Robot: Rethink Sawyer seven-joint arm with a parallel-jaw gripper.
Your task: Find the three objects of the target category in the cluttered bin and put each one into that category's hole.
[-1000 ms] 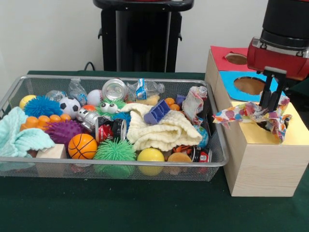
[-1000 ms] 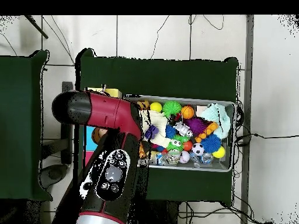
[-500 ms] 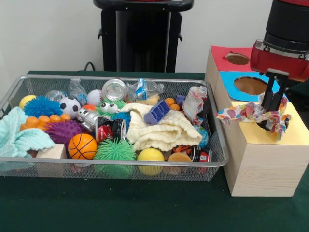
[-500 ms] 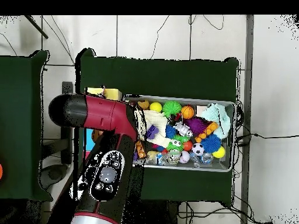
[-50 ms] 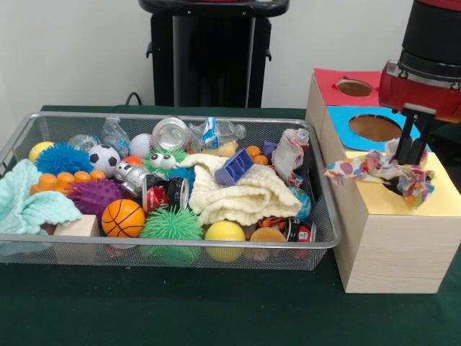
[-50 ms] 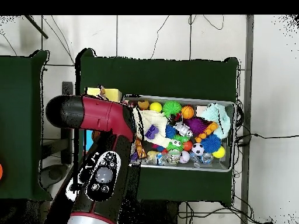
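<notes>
A multicoloured patterned cloth (image 5: 374, 169) lies crumpled on the yellow top (image 5: 439, 194) of the wooden box, covering that section's hole. My gripper (image 5: 411, 155) hangs right over it, tips down in the cloth's folds; whether it still grips the cloth is hidden. Further back on the box are a blue section with an uncovered hole (image 5: 374, 128) and a red section with a hole (image 5: 354, 87). In the wire bin (image 5: 180, 245) lie a cream cloth (image 5: 241, 194) and a mint cloth (image 5: 29, 205). In the overhead view my arm (image 6: 99, 116) covers the box and gripper.
The bin (image 6: 228, 166) is packed with balls, spiky toys, crushed bottles, cans and a purple block (image 5: 234, 167). A small patterned cloth (image 5: 290, 153) sticks up at the bin's right end, close to the box. Green table cover surrounds bin and box.
My gripper has shifted a little to the right over the yellow section. The patterned cloth slid slightly the same way. The bin's contents have not moved.
</notes>
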